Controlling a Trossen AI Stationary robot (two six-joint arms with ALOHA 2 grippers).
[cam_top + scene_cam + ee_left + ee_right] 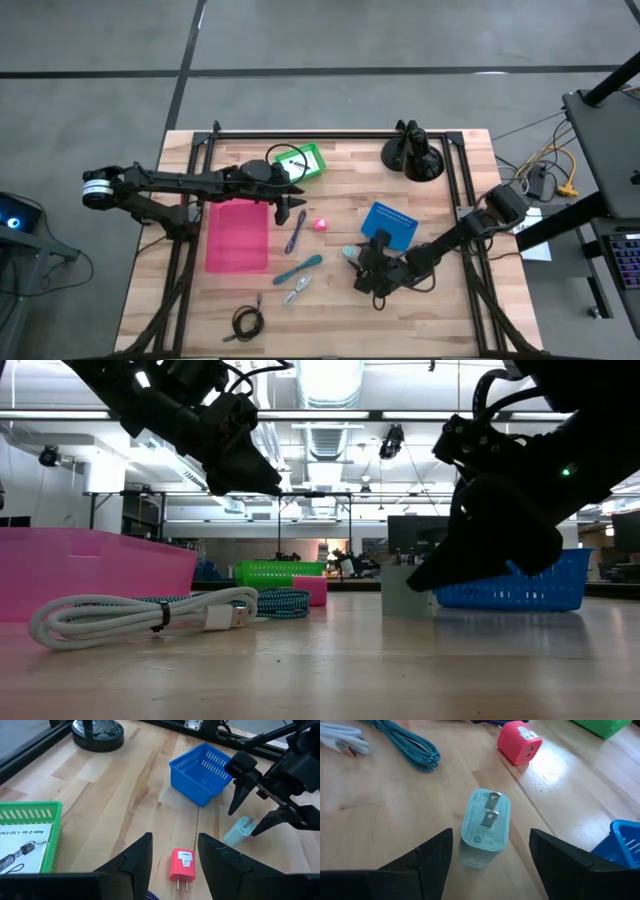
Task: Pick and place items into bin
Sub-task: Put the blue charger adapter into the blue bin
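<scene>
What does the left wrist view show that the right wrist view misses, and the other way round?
Only the left wrist view shows the black lamp base, the green basket with its printed card, the whole blue basket, and the right pincer open above the pale blue charger. Only the right wrist view shows the teal braided cable and white cable. Both share the pale blue charger, the pink-red charger, and a corner of the blue basket.
</scene>
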